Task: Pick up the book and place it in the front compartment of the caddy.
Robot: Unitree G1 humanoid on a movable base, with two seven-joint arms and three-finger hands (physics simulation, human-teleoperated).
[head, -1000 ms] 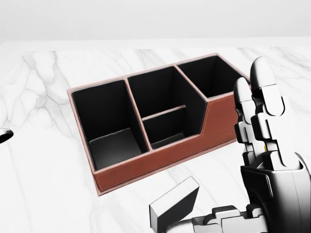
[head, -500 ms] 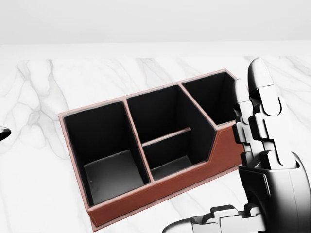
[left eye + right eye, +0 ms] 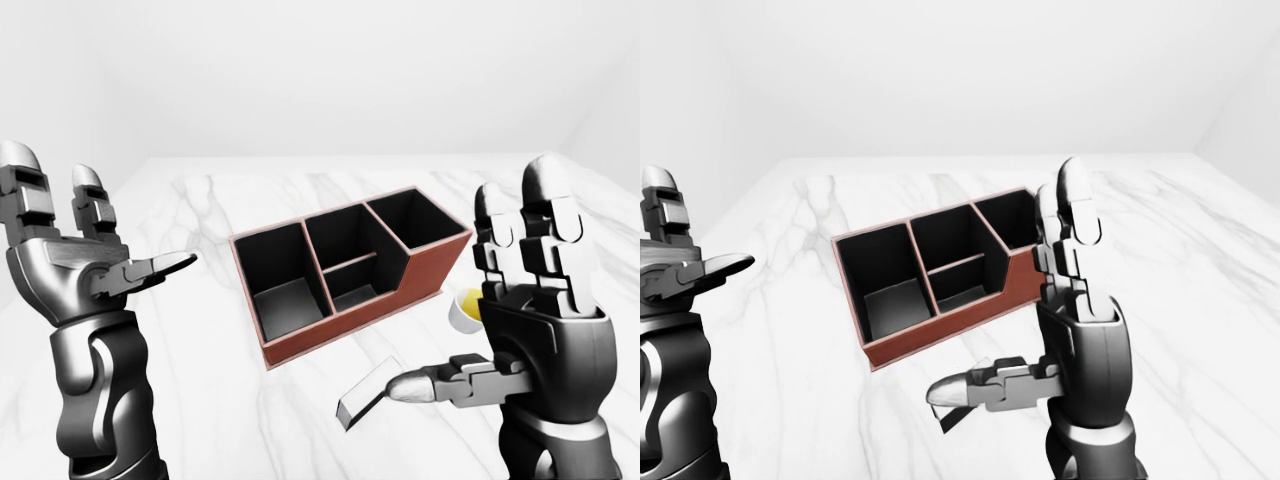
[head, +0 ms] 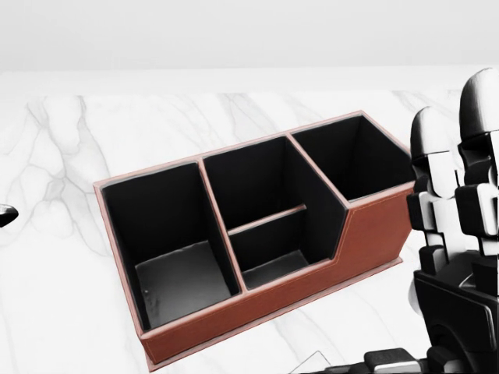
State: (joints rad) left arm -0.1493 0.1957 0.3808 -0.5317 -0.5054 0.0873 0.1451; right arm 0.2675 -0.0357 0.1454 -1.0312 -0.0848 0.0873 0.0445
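Since half a second ago our right hand (image 4: 460,234) has shifted toward the right edge of the head view, uncovering the caddy's end compartment. In the left-eye view, our left hand (image 3: 75,255) is raised well left of everything, fingers spread and holding nothing. Next sits the caddy (image 3: 345,270), a rectangular brown leather-textured box with black-lined compartments, on the white marble table (image 3: 200,380). Below it lies the book (image 3: 368,392), a thin grey slab, long axis running lower-left to upper-right. Our right hand is unclenched, thumb tip just beside the book's right end.
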